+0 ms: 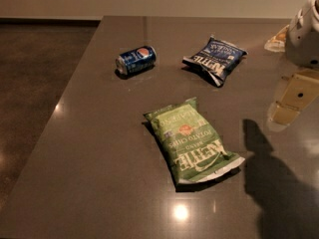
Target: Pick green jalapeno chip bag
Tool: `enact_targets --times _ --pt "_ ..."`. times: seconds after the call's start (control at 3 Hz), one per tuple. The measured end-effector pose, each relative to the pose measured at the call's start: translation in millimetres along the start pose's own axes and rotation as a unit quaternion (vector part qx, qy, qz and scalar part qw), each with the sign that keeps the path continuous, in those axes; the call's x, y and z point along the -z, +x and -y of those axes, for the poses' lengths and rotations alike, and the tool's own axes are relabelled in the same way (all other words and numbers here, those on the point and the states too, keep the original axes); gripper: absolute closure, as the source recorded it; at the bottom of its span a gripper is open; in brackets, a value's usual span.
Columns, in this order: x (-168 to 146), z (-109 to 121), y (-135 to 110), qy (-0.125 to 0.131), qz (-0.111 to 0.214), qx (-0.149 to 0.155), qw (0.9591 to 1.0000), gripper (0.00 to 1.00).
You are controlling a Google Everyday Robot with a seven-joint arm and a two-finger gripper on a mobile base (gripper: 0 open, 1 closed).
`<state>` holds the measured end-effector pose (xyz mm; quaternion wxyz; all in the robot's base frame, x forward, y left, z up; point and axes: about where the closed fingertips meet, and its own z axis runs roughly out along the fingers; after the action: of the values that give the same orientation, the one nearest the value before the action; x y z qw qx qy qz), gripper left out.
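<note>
The green jalapeno chip bag (192,140) lies flat on the dark grey table (99,148), near the middle and towards the front. It is light green with white Kettle lettering and a small orange-red emblem, and its white-edged seam points to the front right. My gripper (292,99), beige under a white arm housing (305,31), hangs at the right edge of the view. It is to the right of the bag and a little farther back, well apart from it. It holds nothing that I can see.
A dark blue Kettle chip bag (215,59) lies behind the green bag, towards the back right. A blue Pepsi can (135,60) lies on its side at the back left. A pale finger of my gripper shows near the arm. The table's left edge drops to a dark floor (35,83).
</note>
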<state>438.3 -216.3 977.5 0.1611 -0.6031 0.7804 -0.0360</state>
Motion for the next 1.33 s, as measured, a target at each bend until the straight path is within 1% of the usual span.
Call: enact_targets --times 0.33,0.67,1.0,1.33 --pt "0.5 -0.3 -0.8 0.001 0.002 0.000 1.0000 0.00" --pt "-10.2 -9.5 -8.5 -0.009 0.005 -0.004 0.9999 0.00" --pt "-33.3 -25.5 -18.0 -0.039 0.013 -0.023 0.9989 0.00" --pt "-55.9 -44.1 -31.4 -0.056 0.021 -0.032 0.9977 0.00"
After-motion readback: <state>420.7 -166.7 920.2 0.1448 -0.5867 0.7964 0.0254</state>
